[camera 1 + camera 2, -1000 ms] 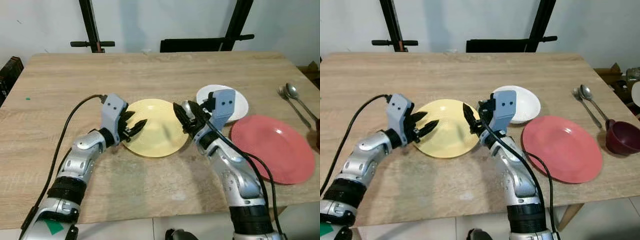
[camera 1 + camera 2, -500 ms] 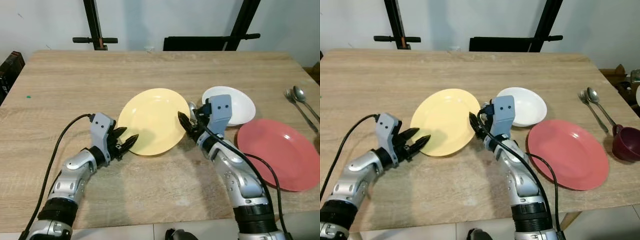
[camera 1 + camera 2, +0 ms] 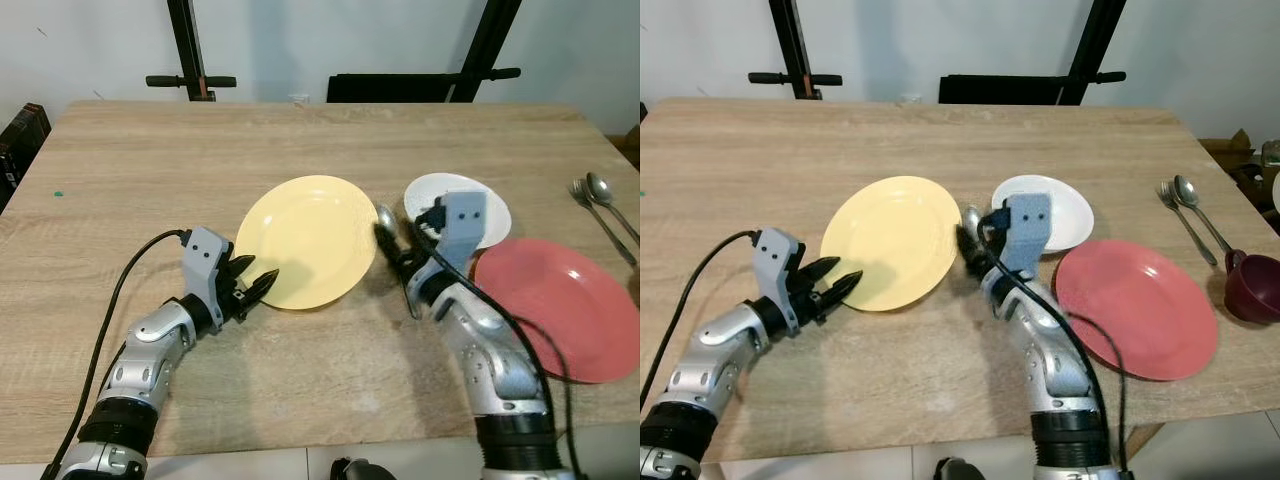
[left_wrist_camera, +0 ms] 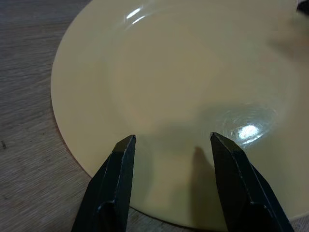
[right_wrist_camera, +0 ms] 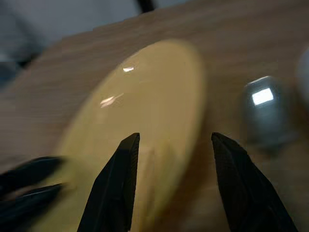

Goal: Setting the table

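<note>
Grippers left [image 3: 262, 284] and right [image 3: 385, 243], jaws apart, flank yellow plate [image 3: 305, 240] rim; spoon [image 3: 387, 218] beside.

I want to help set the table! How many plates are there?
2: a yellow plate between the grippers and a red plate on the right side; there is also a white bowl behind the right arm, partly hidden. More could be out of sight.

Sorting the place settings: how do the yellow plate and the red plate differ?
The yellow plate looks smaller than the red plate. The yellow plate lies mid-table between the open left pincer and open right pincer; the red plate sits near the table's right edge, unattended. Both are round, but only the red one lies flat.
</note>
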Available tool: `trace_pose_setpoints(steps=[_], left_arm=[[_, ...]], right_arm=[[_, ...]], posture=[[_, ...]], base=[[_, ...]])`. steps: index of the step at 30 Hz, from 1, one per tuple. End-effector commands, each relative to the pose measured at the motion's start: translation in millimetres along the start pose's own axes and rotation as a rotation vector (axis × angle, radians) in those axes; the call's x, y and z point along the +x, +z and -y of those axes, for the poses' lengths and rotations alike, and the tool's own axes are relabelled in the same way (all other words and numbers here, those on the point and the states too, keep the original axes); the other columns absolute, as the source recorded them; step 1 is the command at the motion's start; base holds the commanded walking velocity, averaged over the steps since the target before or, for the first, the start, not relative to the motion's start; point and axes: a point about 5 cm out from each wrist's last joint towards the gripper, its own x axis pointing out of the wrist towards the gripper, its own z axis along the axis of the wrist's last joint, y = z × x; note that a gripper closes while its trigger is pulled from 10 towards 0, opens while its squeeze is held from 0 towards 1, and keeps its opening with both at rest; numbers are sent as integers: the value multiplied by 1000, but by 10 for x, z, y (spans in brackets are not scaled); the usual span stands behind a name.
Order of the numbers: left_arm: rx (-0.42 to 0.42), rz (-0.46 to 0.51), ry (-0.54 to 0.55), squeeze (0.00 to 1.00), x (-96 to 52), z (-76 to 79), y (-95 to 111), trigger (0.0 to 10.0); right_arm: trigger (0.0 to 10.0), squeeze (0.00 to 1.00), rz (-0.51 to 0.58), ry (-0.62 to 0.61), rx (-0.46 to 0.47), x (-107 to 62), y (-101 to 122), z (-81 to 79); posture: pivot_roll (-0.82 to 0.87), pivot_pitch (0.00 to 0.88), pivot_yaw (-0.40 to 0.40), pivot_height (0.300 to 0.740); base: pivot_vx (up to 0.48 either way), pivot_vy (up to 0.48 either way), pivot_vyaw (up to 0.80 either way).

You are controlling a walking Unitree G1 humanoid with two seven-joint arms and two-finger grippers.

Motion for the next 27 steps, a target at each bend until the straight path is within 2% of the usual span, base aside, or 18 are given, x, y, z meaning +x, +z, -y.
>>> trace_pose_setpoints(steps=[1,3,9,11,12,13,14,15,21,27], left_arm=[[-52,-95,-1,4,-63,47,-239,10000],[-53,-94,0,4,-64,45,-238,10000],[-56,-89,7,4,-73,40,-231,10000],[-56,-89,7,4,-74,40,-231,10000],[-56,-89,8,4,-74,39,-230,10000],[-56,-88,8,0,-75,38,-229,10000],[-56,-88,8,0,-75,38,-229,10000],[-56,-88,8,0,-75,38,-227,10000],[-53,-78,9,0,-78,25,-193,10000],[-41,-36,-10,0,-39,35,-63,10000]], right_arm=[[10000,0,-28,4,32,-18,-60,27],[10000,0,-40,20,46,-6,-88,5],[10000,0,-69,133,217,59,-173,-179],[10000,0,-73,139,232,62,-181,-187],[8314,0,-75,143,242,64,-185,-192],[2863,0,-82,148,251,68,-204,-205],[2863,0,-82,148,251,68,-204,-205],[0,0,-82,154,255,66,-210,-213],[0,0,-64,156,286,51,-193,-216],[0,0,-46,156,307,60,-156,-195]], posture=[[-98,85,9,740],[-98,85,9,740],[-94,85,5,740],[-93,87,5,740],[-93,87,5,740],[-93,88,4,740],[-93,88,4,740],[-91,89,4,740],[-91,89,4,740],[-88,84,6,740]], base=[[0,0,0],[0,0,0],[0,0,0],[0,0,0],[0,0,0],[0,0,0],[0,0,0],[0,0,0],[0,0,0],[0,0,0]])
